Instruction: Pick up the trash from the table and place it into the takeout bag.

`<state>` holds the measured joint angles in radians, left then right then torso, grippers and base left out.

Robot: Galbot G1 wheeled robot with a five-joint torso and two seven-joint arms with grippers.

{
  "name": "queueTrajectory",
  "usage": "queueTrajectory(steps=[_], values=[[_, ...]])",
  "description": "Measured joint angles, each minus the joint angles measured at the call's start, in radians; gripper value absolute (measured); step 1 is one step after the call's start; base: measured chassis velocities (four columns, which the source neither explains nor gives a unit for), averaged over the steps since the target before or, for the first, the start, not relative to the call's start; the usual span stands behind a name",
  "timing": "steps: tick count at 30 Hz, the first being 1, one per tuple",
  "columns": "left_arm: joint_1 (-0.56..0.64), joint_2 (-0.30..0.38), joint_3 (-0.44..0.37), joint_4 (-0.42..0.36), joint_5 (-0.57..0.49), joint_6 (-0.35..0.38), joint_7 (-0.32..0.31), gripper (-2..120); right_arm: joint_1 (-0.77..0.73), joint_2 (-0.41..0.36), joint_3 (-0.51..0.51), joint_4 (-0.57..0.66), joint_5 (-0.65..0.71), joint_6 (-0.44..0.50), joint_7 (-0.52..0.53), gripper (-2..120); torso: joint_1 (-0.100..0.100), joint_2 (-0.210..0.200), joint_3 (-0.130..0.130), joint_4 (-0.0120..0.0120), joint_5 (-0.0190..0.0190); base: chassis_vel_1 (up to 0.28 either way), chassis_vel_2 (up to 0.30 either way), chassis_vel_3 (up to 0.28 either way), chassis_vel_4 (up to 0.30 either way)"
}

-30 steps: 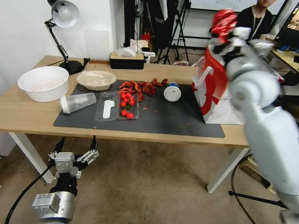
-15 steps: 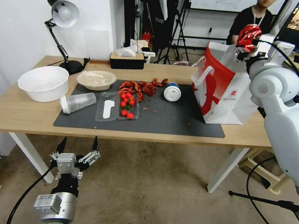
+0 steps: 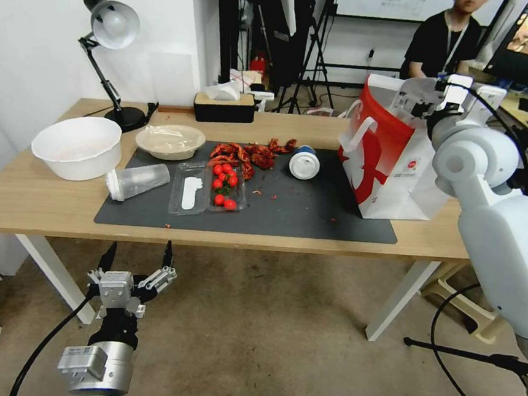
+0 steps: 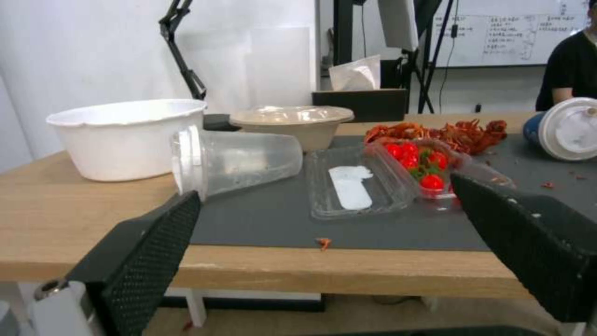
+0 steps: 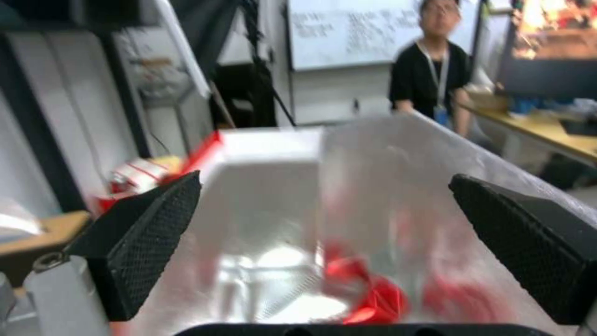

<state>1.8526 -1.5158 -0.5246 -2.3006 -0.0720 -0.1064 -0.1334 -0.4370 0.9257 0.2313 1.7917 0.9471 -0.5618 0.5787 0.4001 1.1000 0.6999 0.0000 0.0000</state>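
Right gripper (image 5: 323, 252) above the open mouth of the takeout bag (image 3: 390, 166), fingers spread wide, nothing between them — red crumpled foil wrapper lying inside the bag below. Left gripper (image 3: 137, 259) parked low before the table (image 3: 29, 202), also wide and empty. On the dark mat (image 3: 299, 216): clear cup (image 3: 136, 180) on its side, blue-and-white cup (image 3: 305, 162) — covered beige bowl (image 3: 170, 141) nearby.

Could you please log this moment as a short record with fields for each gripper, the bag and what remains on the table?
right gripper: open, over the mouth of the red-and-white paper takeout bag
bag contents: crumpled red foil wrapper inside
left gripper: open, low in front of the light-wood table
left on mat: clear plastic cup, blue-and-white lidded cup
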Motion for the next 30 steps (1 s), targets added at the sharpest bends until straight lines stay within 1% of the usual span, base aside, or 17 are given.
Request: queueTrajectory(steps=[2, 5, 6, 8, 11, 12, 15, 16, 17, 18, 19, 21, 23, 24, 25, 26, 30], values=[[0.0, 0.0, 0.001, 0.0, 0.0, -0.001, 0.0, 100, -0.007, -0.006, 0.002, 0.019, -0.001, 0.015, -0.017, 100, 0.0, 0.0, 0.0, 0.0, 0.0, 0.0, 0.0, 0.0, 0.0], [-0.001, -0.001, 0.001, 0.002, 0.0, -0.003, 0.0, 100, -0.041, -0.025, 0.01, 0.085, -0.002, 0.058, -0.057, 100, 0.0, 0.0, 0.0, 0.0, -0.0002, 0.0, 0.0, 0.0, 0.0], [-0.001, -0.001, 0.001, 0.002, 0.0, -0.004, 0.0, 100, -0.075, -0.04, 0.017, 0.134, -0.007, 0.092, -0.09, 100, 0.0, 0.0, 0.0, 0.0001, -0.0002, 0.0, 0.0, 0.0, 0.0], [-0.001, -0.001, 0.001, 0.003, 0.0, -0.005, 0.0, 100, -0.095, -0.047, 0.021, 0.157, -0.015, 0.111, -0.105, 100, 0.0, 0.0, 0.0, 0.0001, -0.0002, 0.0, 0.0, 0.0, 0.0], [-0.002, 0.0, 0.001, 0.004, 0.0, -0.008, 0.0, 100, -0.2, -0.079, 0.048, 0.247, -0.09, 0.232, -0.197, 100, 0.0, 0.0, 0.0, 0.0, 0.0001, 0.0, 0.0, 0.0, 0.0], [-0.002, 0.0, 0.001, 0.004, 0.0, -0.008, 0.0, 100, -0.2, -0.079, 0.048, 0.247, -0.09, 0.232, -0.197, 100, 0.0, 0.0, 0.0, 0.0, 0.0001, 0.0, 0.0, 0.0, 0.0], [-0.002, -0.001, 0.002, 0.006, 0.0, -0.011, 0.001, 100, -0.353, -0.099, 0.097, 0.319, -0.171, 0.321, -0.282, 100, 0.0, 0.0, 0.0, 0.0, 0.0002, 0.0, 0.0, 0.0, 0.0], [-0.002, -0.001, 0.002, 0.006, 0.0, -0.011, 0.001, 100, -0.353, -0.099, 0.097, 0.319, -0.171, 0.321, -0.282, 100, 0.0, 0.0, 0.0, 0.0, 0.0002, 0.0, 0.0, 0.0, 0.0], [-0.002, -0.001, 0.003, 0.006, 0.0, -0.012, 0.001, 100, -0.401, -0.102, 0.114, 0.338, -0.196, 0.341, -0.299, 100, 0.0, 0.0, 0.0, 0.0, 0.0007, 0.0, 0.0, 0.0, 0.0], [-0.002, -0.002, 0.005, 0.007, 0.0, -0.014, 0.001, 100, -0.46, -0.104, 0.136, 0.36, -0.23, 0.365, -0.309, 100, 0.0, 0.0, 0.0, -0.0002, -0.0001, 0.0, 0.0, 0.0, 0.0], [-0.001, -0.002, 0.007, 0.008, 0.001, -0.016, 0.001, 100, -0.508, -0.101, 0.148, 0.381, -0.262, 0.383, -0.314, 100, 0.0, 0.0, 0.0, -0.0006, 0.0, 0.0, 0.0, 0.0, 0.0], [-0.001, -0.002, 0.008, 0.009, 0.001, -0.017, 0.001, 100, -0.526, -0.099, 0.151, 0.389, -0.274, 0.389, -0.314, 100, 0.0, 0.0, 0.0, -0.0005, 0.0, 0.0, 0.0, 0.0, 0.0], [0.001, -0.003, 0.014, 0.014, 0.006, -0.021, 0.001, 100, -0.629, -0.071, 0.179, 0.429, -0.332, 0.422, -0.315, 100, 0.0, 0.0, 0.0, 0.0002, 0.0, 0.0, 0.0, 0.0, 0.0], [0.001, -0.003, 0.016, 0.016, 0.01, -0.022, -0.001, 100, -0.672, -0.056, 0.188, 0.439, -0.351, 0.438, -0.319, 100, 0.0, 0.0, 0.0, 0.0003, -0.0007, 0.0, 0.0, 0.0, 0.0], [0.001, -0.003, 0.016, 0.016, 0.01, -0.022, -0.001, 100, -0.672, -0.056, 0.188, 0.439, -0.351, 0.438, -0.319, 100, 0.0, 0.0, 0.0, 0.0003, -0.0007, 0.0, 0.0, 0.0, 0.0], [0.001, -0.004, 0.018, 0.018, 0.015, -0.023, -0.004, 100, -0.726, -0.034, 0.192, 0.442, -0.377, 0.463, -0.328, 100, 0.0, 0.0, 0.0, 0.0001, -0.0001, 0.0, 0.0, 0.0, 0.0], [0.001, -0.004, 0.018, 0.019, 0.016, -0.023, -0.005, 100, -0.738, -0.028, 0.192, 0.442, -0.384, 0.47, -0.331, 100, 0.0, 0.0, 0.0, 0.0001, 0.0, 0.0, 0.0, 0.0, 0.0]])
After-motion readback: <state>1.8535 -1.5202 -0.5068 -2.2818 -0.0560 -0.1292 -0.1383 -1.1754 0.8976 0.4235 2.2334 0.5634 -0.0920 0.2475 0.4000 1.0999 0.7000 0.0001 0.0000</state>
